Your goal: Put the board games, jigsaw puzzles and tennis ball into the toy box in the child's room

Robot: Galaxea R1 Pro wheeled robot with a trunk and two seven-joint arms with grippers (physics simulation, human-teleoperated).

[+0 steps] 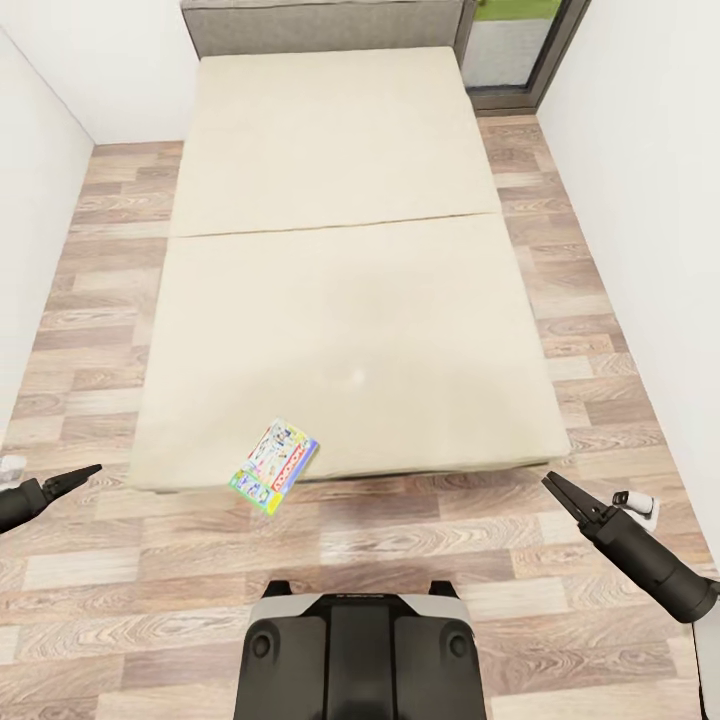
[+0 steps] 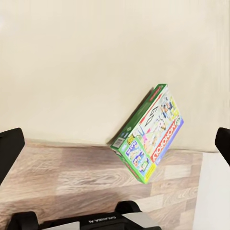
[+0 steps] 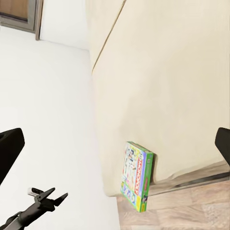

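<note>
One colourful board game lies flat on the beige bed, at its near edge, with one corner hanging over the floor. The left wrist view shows the board game with green sides and red lettering. It shows again as the same board game in the right wrist view. My left gripper hovers low over the floor, left of the box and apart from it. Its fingers stand wide apart, empty. My right gripper hangs off the bed's near right corner. It is open too, fingers spread.
My dark base stands on the wood-plank floor just in front of the bed. White walls close in on both sides, with narrow floor strips beside the mattress. A grey headboard and a dark-framed window are at the far end.
</note>
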